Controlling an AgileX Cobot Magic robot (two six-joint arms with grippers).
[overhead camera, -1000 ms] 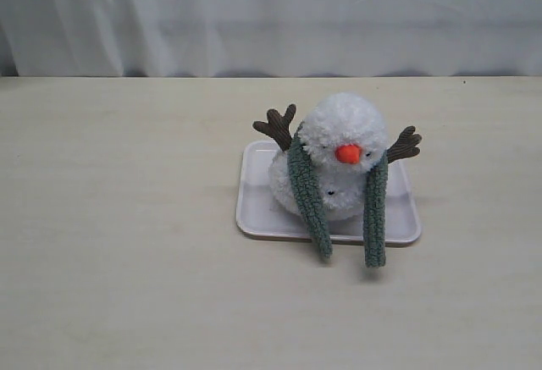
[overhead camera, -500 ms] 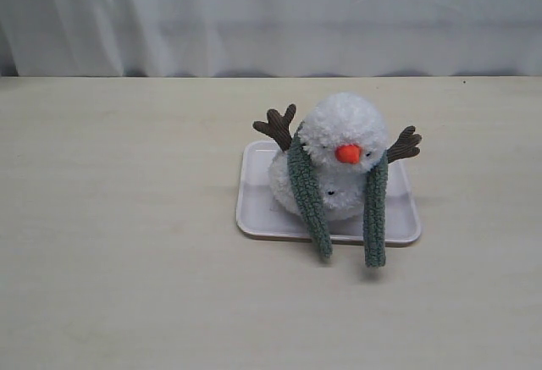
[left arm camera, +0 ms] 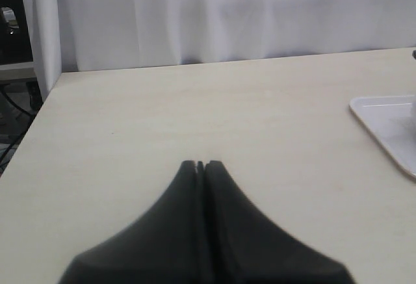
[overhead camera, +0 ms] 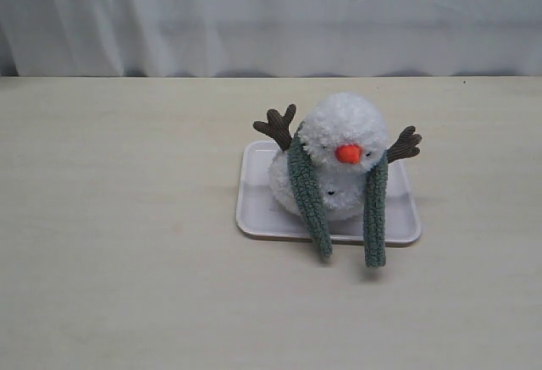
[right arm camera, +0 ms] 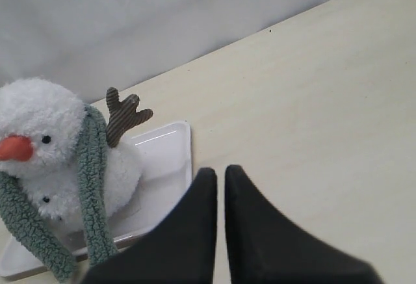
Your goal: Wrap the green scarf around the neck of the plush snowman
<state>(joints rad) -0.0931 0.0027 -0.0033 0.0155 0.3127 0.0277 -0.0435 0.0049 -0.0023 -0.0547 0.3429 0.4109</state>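
The snowman [overhead camera: 343, 129] is sitting on the tray [overhead camera: 254, 209], the scarf [overhead camera: 310, 201] draping behind its neck [overhead camera: 334, 169], ends dangling uncrossed in front. The left gripper [left arm camera: 200, 165] is resting closed, the right gripper [right arm camera: 216, 171] nearly so, both empty. Tugging one end risks sliding the scarf off or toppling the snowman.

— What was seen closest to the camera?
— The left gripper [left arm camera: 200, 164] was seen, black, with its jaws pressed together tip to tip.
— What was it held over?
— A pale wooden table [left arm camera: 195, 102] was spread beneath it. One corner of a white tray [left arm camera: 383, 125] was laid on that table, cut off by the frame and well apart from the gripper.
— And behind?
— A white curtain [left arm camera: 227, 17] was hung along the table's far edge.
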